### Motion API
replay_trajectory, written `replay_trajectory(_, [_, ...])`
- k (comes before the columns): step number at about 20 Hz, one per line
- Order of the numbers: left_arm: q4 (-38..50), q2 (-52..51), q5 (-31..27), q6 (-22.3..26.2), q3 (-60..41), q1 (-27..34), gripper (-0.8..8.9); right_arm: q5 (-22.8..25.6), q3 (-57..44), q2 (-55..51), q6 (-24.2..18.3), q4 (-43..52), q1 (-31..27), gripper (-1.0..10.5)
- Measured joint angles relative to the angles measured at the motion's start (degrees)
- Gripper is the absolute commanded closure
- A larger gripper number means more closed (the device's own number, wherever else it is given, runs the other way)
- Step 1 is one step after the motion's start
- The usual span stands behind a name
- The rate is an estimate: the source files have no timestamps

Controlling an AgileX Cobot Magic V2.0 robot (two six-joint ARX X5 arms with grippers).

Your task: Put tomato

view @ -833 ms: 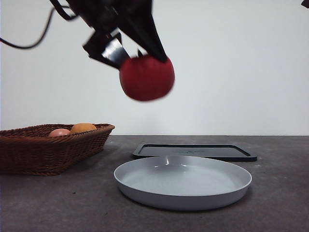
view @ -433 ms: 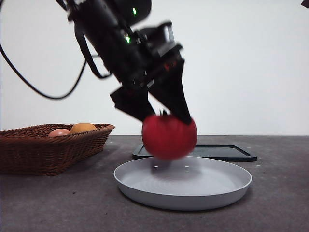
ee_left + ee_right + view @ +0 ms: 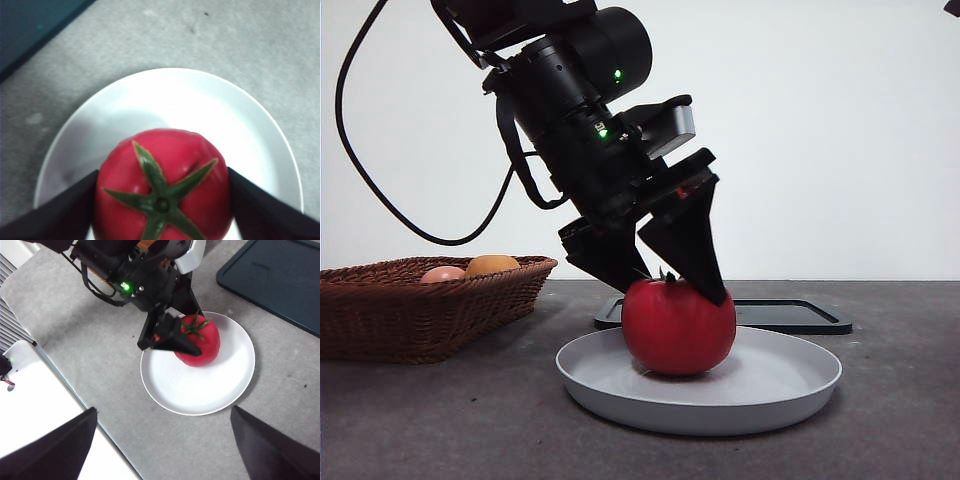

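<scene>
A glossy red tomato (image 3: 678, 327) with a dark green star-shaped calyx sits on a shallow pale grey plate (image 3: 790, 392) in the middle of a dark grey bench (image 3: 900, 420). From the front its underside appears to touch the plate's floor, a little off centre toward the basket side. The left hand (image 3: 665, 280), a bulky black unit with small green lights, leans down over it from above; its two black jaws sit at opposite sides of the fruit, opening to release it. The view from that wrist shows the tomato between the jaws with the plate's white rim curving around it. The right hand (image 3: 160, 440) hangs high above the bench, well apart from the work, its jaws spread wide and holding nothing. To one side stands a brown wicker basket (image 3: 400, 310) holding an orange fruit (image 3: 492, 264) and a smaller pinkish fruit (image 3: 442, 273). A flat dark tray (image 3: 800, 316) lies behind the plate. As I judge it, the placing is nearly finished: the tomato is down on the plate, and what is left is for the left hand to finish letting go and lift clear.
</scene>
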Motion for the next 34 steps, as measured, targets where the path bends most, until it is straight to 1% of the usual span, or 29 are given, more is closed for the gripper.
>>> replay_trajectory(1, [-0.2, 0.0, 0.0, 0.0, 0.0, -0.2, 2.8, 0.0, 0.0, 0.0, 0.0, 0.0, 0.0, 5.2])
replay_trajectory(4, [-2.6, 0.0, 0.0, -0.5, 0.0, -0.4, 2.79, 0.0, 0.0, 0.0, 0.0, 0.0, 0.0, 5.2])
replay_trajectory(8, [-3.2, -0.4, 0.0, -0.7, 0.0, -0.4, 2.8, 0.0, 0.0, 0.0, 0.0, 0.0, 0.0, 5.2])
replay_trajectory(12, [-3.3, -6.3, 0.0, -0.8, 0.0, 0.2, 2.82, 0.0, 0.0, 0.0, 0.0, 0.0, 0.0, 5.2])
replay_trajectory(14, [-3.6, -10.1, 0.0, -1.3, 0.0, 1.4, 2.83, 0.0, 0.0, 0.0, 0.0, 0.0, 0.0, 5.2])
replay_trajectory(18, [-7.4, -17.7, 0.0, -2.5, 0.0, 5.7, 2.83, 0.0, 0.0, 0.0, 0.0, 0.0, 0.0, 5.2])
replay_trajectory(22, [-11.6, -26.7, 0.0, -2.6, 0.0, 12.9, 2.86, 0.2, 0.0, 0.0, 0.0, 0.0, 0.0, 5.2])
replay_trajectory(24, [-15.1, -30.7, -0.1, -2.5, 0.0, 16.3, 2.86, 1.6, 0.0, 0.0, 0.0, 0.0, 0.0, 5.2])
replay_trajectory(28, [-24.6, -37.7, 0.0, -1.2, 0.0, 22.0, 2.86, 1.7, 0.0, 0.5, 0.0, 0.2, 0.0, 5.2])
replay_trajectory(29, [-26.5, -39.2, 1.0, -0.8, 0.0, 23.1, 2.86, 1.8, 0.0, 0.8, 0.0, 0.3, 0.0, 5.2])
replay_trajectory(30, [-28.2, -40.6, 3.2, -0.5, 0.0, 24.0, 2.88, 1.8, 0.0, 1.4, 0.0, 0.7, 0.0, 5.2])
replay_trajectory(34, [-36.9, -44.9, 12.3, 0.2, 0.0, 24.3, 2.91, 1.7, 0.0, 3.6, 0.0, 2.2, 0.0, 5.2])
